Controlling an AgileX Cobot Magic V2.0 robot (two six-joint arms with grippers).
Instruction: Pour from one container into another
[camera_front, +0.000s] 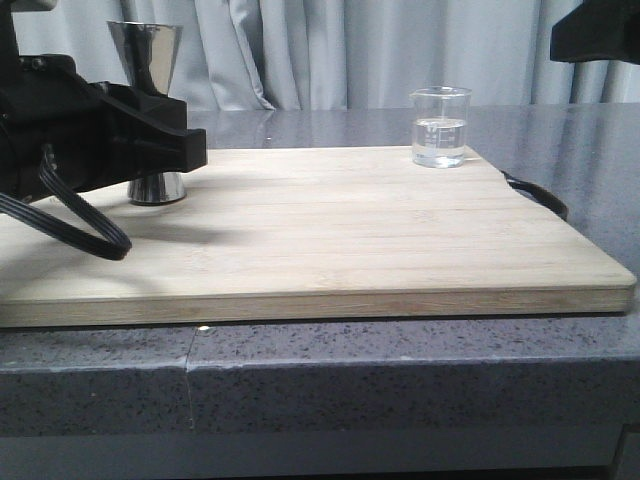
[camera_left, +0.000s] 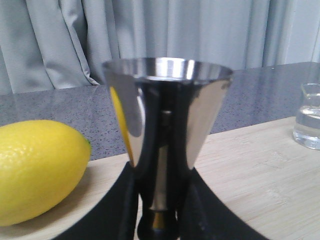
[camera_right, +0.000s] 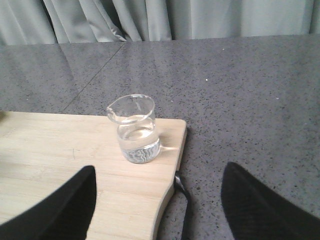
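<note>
Left pincer (camera_left: 159, 210): fingers (camera_left: 107, 210) set either side of the steel jigger (camera_front: 147, 60) at its waist; firm contact cannot be confirmed. Jigger upright at far left of wooden board (camera_front: 330, 250), beside a lemon (camera_left: 37, 170). Glass beaker (camera_front: 440, 127) upright at far right board corner, partly filled with clear liquid. Right pincer (camera_right: 157, 205): spread wide, empty, short of the beaker. Board flat on grey counter (camera_front: 400, 370).
</note>
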